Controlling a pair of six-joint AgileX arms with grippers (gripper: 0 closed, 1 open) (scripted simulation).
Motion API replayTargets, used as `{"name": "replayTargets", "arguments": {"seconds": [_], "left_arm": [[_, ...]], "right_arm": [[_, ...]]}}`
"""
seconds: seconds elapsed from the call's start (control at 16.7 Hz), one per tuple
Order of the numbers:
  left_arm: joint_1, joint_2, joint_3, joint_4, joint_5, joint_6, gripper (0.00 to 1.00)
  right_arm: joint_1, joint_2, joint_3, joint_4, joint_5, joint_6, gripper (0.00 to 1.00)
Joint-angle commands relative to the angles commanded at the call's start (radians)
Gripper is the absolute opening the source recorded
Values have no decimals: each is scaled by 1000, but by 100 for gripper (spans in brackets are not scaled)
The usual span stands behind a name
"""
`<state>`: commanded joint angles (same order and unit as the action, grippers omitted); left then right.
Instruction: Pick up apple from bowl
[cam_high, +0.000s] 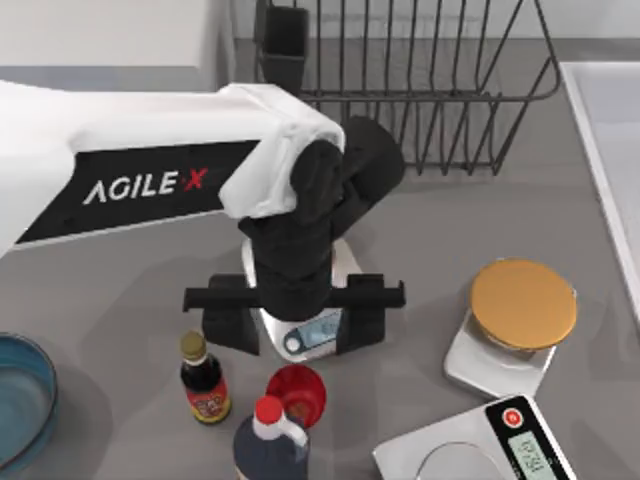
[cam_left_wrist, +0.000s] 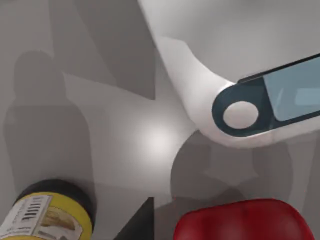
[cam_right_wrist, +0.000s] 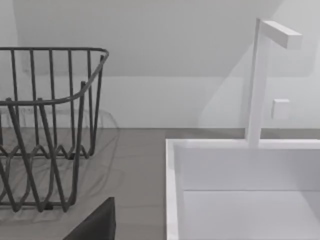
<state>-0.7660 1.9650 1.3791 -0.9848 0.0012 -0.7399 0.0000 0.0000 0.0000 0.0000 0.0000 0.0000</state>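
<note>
From above, the left tool (cam_high: 297, 327) hangs over the small scale (cam_high: 312, 335) in the middle of the counter (cam_high: 450, 230). It is released, with its two black fingers spread wide to either side of the scale, a stance that looks ready to take something round. The apple (cam_high: 300, 385) is not in the bowl (cam_high: 48, 385). It sits on the counter just nearer the camera than the scale, partly hidden behind the dark bottle (cam_high: 270, 445). A yellow-capped sauce bottle (cam_high: 203, 385) stands to the left of it. The blue bowl lies well to the left of the scale at the counter's edge, and the part of it that shows holds nothing. So, as I judge it, the tool must come off the scale and over the fruit. The left wrist view gives what the arm hides from above: the scale's (cam_left_wrist: 200, 75) white shell with its button and display close under the camera. The apple's (cam_left_wrist: 240, 222) glossy top is just past it, and the sauce bottle's yellow label (cam_left_wrist: 47, 215) is off to one side. The right wrist view faces away from all this, toward the wire dish rack (cam_right_wrist: 45, 125) and the white sink (cam_right_wrist: 172, 190) with its faucet (cam_right_wrist: 257, 80). That suggests the right arm is parked beyond the scale's right. A dark wedge low in that view may be part of its tool, though whether it is released or clenched I cannot tell.
</note>
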Motion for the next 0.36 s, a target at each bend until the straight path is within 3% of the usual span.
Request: {"name": "replayTargets", "arguments": {"seconds": [0.36], "left_arm": [[0,0,0,0,0,0,100]], "right_arm": [[0,0,0,0,0,0,100]]}}
